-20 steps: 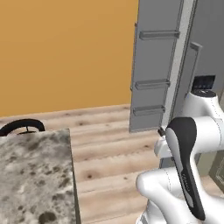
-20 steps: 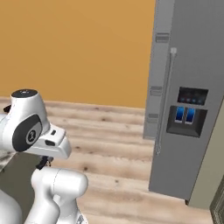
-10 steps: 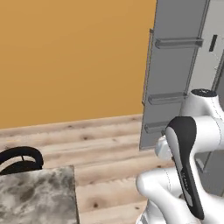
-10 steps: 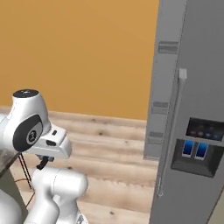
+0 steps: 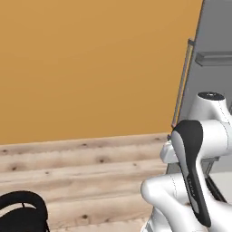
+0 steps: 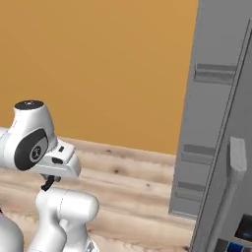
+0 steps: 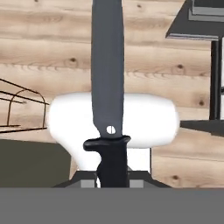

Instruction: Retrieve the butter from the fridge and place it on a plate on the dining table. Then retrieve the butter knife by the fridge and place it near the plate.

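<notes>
Clenched on the butter knife point(image 7: 107, 78), the gripper point(image 7: 112, 177) holds its black handle, the grey blade pointing away over the wooden floor point(image 7: 52, 52); the fridge point(image 6: 224, 123) stands at the right, its door open.

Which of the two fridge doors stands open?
The fridge door beside the orange wall: it is swung out and shows its inner shelves. The other door, with the bar handle, is shut.

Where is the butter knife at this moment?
In the hand view the butter knife is held in the gripper, handle at the bottom centre, its blade pointing straight up over the wooden floor.
</notes>
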Robot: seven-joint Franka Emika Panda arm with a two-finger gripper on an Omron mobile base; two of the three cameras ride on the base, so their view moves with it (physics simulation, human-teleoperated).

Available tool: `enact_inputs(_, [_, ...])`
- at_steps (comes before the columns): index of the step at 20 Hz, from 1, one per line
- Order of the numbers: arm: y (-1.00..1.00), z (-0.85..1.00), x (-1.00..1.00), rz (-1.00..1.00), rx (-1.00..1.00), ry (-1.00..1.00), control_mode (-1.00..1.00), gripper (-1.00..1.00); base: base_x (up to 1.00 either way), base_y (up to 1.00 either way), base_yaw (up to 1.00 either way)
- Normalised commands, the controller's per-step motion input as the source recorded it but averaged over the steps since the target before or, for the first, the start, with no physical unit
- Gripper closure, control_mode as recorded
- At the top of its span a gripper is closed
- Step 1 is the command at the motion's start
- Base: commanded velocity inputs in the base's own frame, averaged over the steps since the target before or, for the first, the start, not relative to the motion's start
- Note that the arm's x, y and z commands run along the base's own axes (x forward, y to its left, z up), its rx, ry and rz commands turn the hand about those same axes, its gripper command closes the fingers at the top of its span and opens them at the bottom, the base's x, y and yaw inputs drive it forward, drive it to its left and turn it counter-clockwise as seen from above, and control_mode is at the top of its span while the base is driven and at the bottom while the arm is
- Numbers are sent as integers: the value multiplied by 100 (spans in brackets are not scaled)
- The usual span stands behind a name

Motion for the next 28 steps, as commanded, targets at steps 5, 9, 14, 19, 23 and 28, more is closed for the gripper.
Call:
enact_inputs(5, [0, 0, 0, 0, 0, 0, 100, 100, 100, 49, 31])
enact_inputs(9, [0, 0, 0, 0, 0, 0, 100, 100, 100, 54, 34])
enact_inputs(14, [0, 0, 0, 0, 0, 0, 100, 100, 100, 41, 39])
enact_inputs(19, [0, 0, 0, 0, 0, 0, 100, 100, 100, 10, 59])
enact_inputs(23, [0, 0, 0, 0, 0, 0, 100, 100, 100, -7, 75])
enact_inputs(28, [0, 0, 0, 0, 0, 0, 100, 100, 99, -20, 84])
